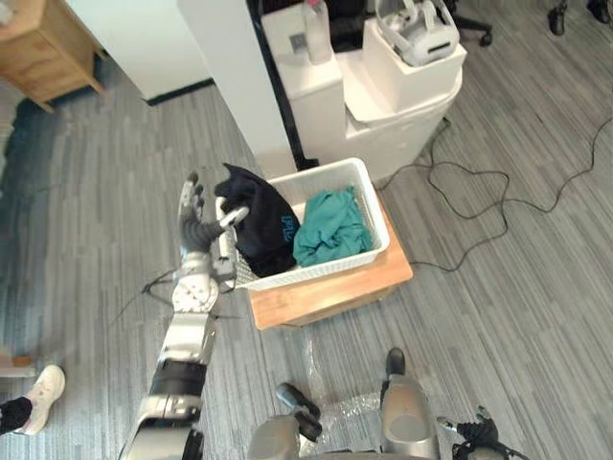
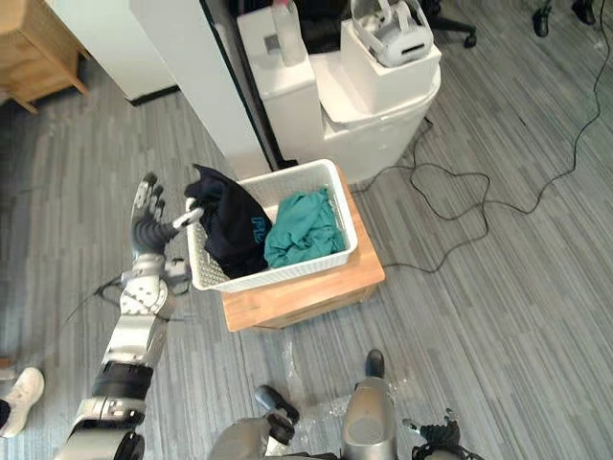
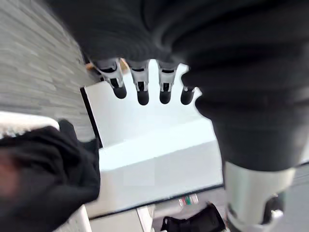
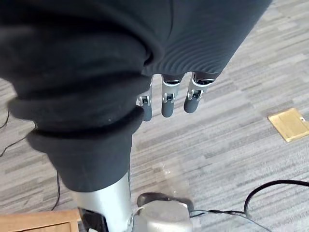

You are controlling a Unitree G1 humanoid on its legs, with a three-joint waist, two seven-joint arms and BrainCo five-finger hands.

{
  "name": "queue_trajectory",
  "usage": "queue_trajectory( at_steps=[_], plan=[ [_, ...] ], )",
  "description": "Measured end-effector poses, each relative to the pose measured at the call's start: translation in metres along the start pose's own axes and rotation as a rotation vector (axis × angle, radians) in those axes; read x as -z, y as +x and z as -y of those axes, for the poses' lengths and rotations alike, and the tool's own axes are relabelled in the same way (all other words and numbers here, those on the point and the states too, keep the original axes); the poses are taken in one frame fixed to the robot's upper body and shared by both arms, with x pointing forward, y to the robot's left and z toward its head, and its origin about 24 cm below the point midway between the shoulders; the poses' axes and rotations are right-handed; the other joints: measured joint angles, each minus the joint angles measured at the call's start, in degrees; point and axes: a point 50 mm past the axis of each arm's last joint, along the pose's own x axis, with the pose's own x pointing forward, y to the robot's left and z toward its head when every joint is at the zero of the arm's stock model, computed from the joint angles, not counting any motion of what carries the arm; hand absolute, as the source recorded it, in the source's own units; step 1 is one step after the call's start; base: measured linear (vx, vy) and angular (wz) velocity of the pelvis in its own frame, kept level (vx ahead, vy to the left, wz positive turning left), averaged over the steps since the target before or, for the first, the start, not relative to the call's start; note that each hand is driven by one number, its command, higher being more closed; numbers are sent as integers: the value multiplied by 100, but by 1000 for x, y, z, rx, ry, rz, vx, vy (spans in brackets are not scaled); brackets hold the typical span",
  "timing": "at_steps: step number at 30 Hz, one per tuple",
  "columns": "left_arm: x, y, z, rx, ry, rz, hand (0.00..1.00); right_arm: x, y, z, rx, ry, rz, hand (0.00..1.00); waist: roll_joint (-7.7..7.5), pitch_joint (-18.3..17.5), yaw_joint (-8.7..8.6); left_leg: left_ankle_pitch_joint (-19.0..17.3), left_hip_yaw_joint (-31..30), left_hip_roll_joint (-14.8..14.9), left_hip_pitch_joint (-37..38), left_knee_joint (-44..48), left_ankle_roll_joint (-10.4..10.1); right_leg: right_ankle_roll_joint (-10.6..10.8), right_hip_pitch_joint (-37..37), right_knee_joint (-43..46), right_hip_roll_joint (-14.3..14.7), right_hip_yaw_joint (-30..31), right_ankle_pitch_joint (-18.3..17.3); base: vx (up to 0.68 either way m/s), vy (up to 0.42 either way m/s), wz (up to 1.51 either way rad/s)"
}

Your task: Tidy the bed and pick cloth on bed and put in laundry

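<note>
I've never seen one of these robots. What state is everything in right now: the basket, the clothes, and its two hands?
Basket: upright on a low wooden stand, holding clothes.
Black cloth: bunched at the basket's left end, sticking up above the rim.
Green cloth: crumpled inside the basket.
Left hand: open, raised beside the black cloth.
Right hand: open, fingers hanging above the floor.
</note>
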Motion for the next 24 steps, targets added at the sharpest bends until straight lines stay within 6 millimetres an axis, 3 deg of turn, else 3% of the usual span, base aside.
queue_trajectory(
  at_steps=[3,5,7,8,10,11,12,14,16,17,19,24],
  plan=[
    [32,-5,-46,-141,11,-157,0,-1,0,-1,-13,1,3,0,26,-33,-3,5,-114,9,11,12,6,7,104,-79,13,-118,18,-6,15,12],
    [71,-30,-85,-261,9,-364,0,-1,0,-1,-15,-1,3,0,53,-177,18,6,-124,9,11,13,8,7,125,-115,20,-126,18,-3,7,2],
    [98,-58,-103,-321,18,-512,0,-1,0,-1,-18,-3,4,0,70,-276,25,7,-126,15,23,20,9,7,161,-159,28,-134,18,0,0,0],
    [116,-80,-111,-371,8,-613,0,-2,0,-1,-19,-2,4,0,75,-284,29,7,-123,30,68,40,9,12,228,-174,28,-141,13,31,9,1],
    [156,-149,-116,-452,1,-898,0,-1,0,-1,-29,-4,3,0,80,-290,164,7,-125,73,150,135,9,12,370,-228,41,-179,9,1,1,2],
    [164,-167,-114,-461,2,-962,0,-2,0,-2,-32,-3,4,0,81,-290,183,4,-126,98,149,158,7,13,396,-237,44,-205,-5,-33,-2,14],
    [178,-217,-109,-501,-7,-1122,0,-4,1,-3,-34,-2,11,0,95,-303,220,-4,-120,137,156,163,7,-32,401,-218,57,-268,-108,-51,-4,15],
    [186,-268,-100,-521,-12,-1285,0,-5,2,-1,-29,-4,12,0,134,-361,304,-65,-75,206,179,163,-17,-10,383,-184,85,-275,-180,-49,-11,5],
    [186,-340,-80,-500,-9,-1519,0,-13,4,-1,-31,4,33,0,174,-472,321,-80,-47,274,195,193,-39,-39,385,-149,152,-273,-215,-11,-35,-4],
    [185,-354,-76,-484,-13,-1574,0,-15,4,-2,-34,4,41,0,193,-494,336,-79,-47,297,199,224,-39,-42,403,-155,143,-271,-216,1,-14,-3],
    [186,-360,-69,-428,-10,-1622,0,-27,5,-8,-64,13,83,0,265,-566,401,-75,-67,374,224,277,-41,-73,423,-113,186,-274,-238,-12,-14,-2],
    [191,-332,-56,-208,38,-1528,0,-54,3,-29,-194,158,171,0,338,-828,388,-72,-82,398,234,302,-44,-80,425,-135,209,-234,-236,-12,-13,-5]
  ],
)
